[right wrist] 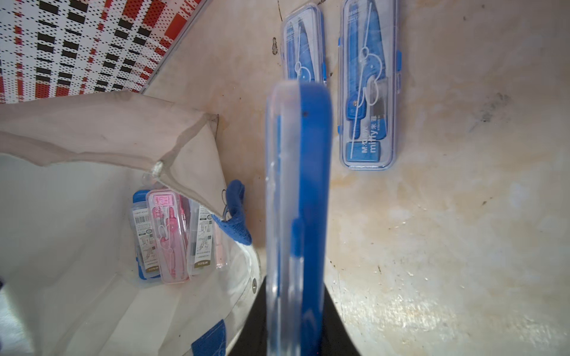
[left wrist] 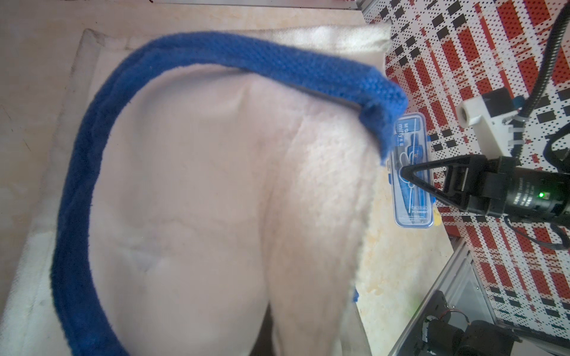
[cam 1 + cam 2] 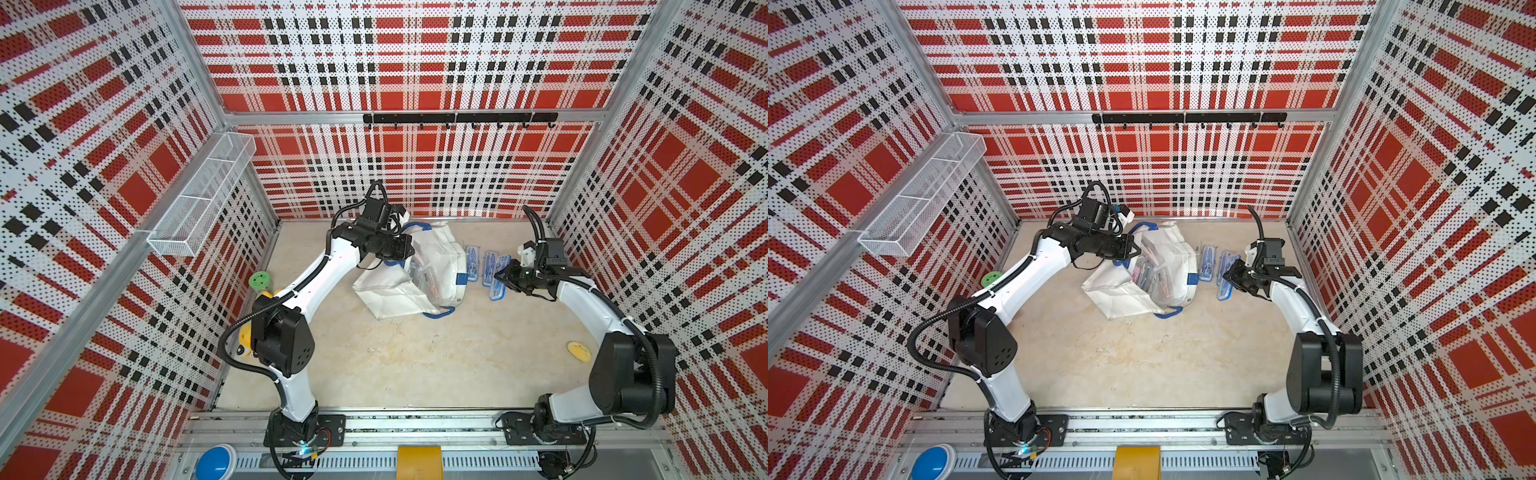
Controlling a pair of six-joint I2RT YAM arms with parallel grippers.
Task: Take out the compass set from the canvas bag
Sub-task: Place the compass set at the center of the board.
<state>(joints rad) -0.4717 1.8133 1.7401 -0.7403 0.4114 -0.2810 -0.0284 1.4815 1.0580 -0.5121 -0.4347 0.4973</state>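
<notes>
Bench (image 3: 415, 361), both arms reaching to the far side.

Canvas bag (image 3: 436, 257): lies slumped near the far edge of the bench, about mid-width, mouth open toward the right arm. The right wrist view looks into the mouth. More cases lie inside, a pink case (image 1: 168, 234) on top, with clear ones on either side of it.

Right gripper (image 3: 503, 277): jaws closed on a compass set (image 1: 297, 185), a blue case with a clear lid. In the right wrist view the case stands edge-on between the fingers. In both top views it sits tilted at the gripper tip, outside the bag, just beside the bag's right side. Whether its lower end touches the bench I cannot tell.

Two more blue cases (image 1: 368, 92) lie flat on the bench, side by side, lids up. They lie between the bag and the right gripper, toward the far right corner, past the held set.

Left gripper (image 3: 409, 250): jaws closed, tip at the bag's left rim. Its fingertips are hidden by fabric in the left wrist view. The blue handle (image 2: 72, 200) arches up close to that camera, and the rim is raised. The grip appears to be on the bag.
</notes>
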